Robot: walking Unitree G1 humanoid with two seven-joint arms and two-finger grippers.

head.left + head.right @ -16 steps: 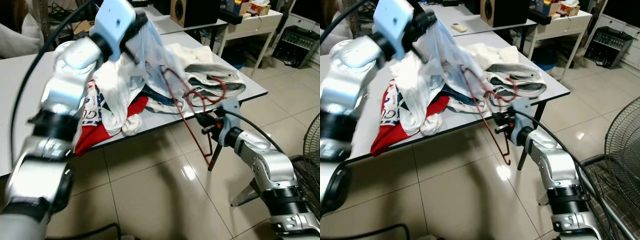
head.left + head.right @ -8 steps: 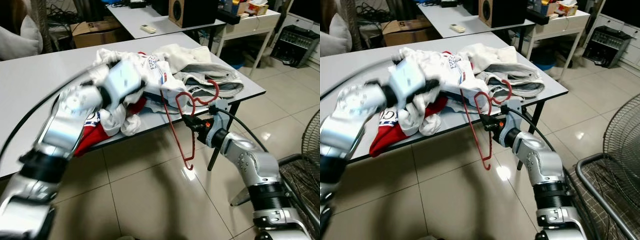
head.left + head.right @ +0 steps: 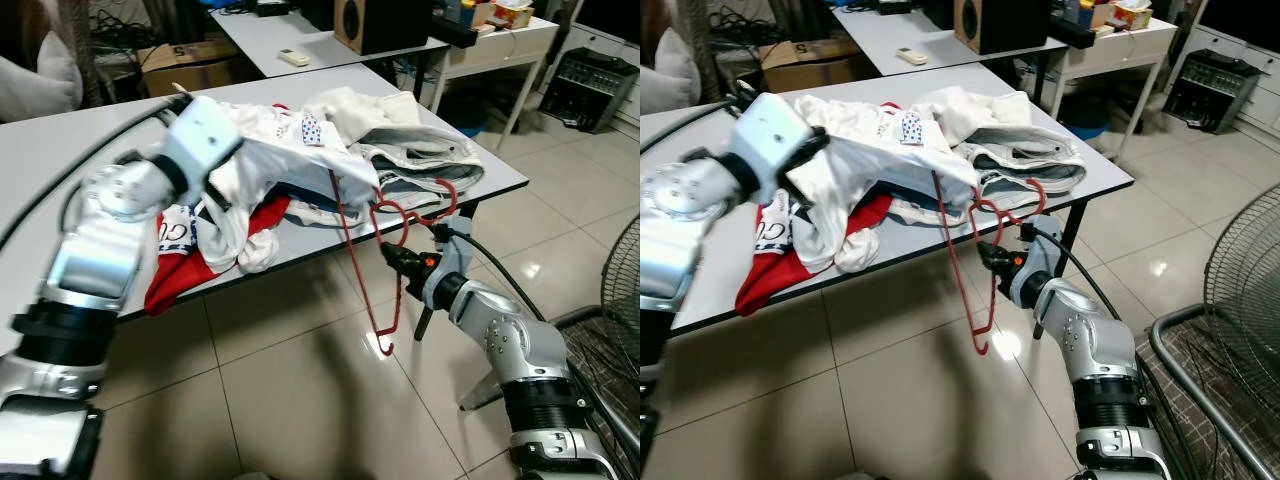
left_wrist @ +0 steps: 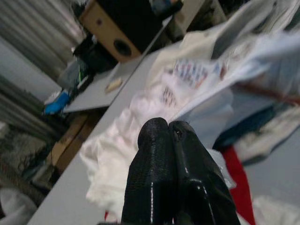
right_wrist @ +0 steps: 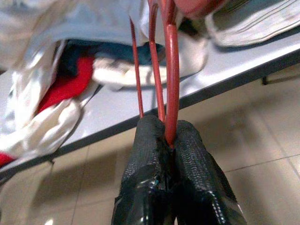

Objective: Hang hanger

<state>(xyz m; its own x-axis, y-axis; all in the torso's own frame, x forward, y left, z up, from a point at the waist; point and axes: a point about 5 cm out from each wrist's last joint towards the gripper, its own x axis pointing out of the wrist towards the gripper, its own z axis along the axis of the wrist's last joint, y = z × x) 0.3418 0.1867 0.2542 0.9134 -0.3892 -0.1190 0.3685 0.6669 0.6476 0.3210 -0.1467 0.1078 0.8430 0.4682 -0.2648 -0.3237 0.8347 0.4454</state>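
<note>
So the red wire hanger (image 3: 385,262) is thin and bent, dangling off the table's (image 3: 60,150) front edge, pinched tight in my right gripper (image 3: 392,256). My left gripper (image 4: 166,133) is clamped on a white shirt (image 3: 290,160) draped over one hanger end, above the clothes pile.

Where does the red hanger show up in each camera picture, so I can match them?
Left eye view: red hanger hangs off the table edge, centre-right, pinched by the right gripper.
Right eye view: centre, reaching toward the floor.
Left wrist view: blurred, at the upper right.
Right wrist view: its wires rise from between the fingers.
Shared landmark: white garment.
</note>
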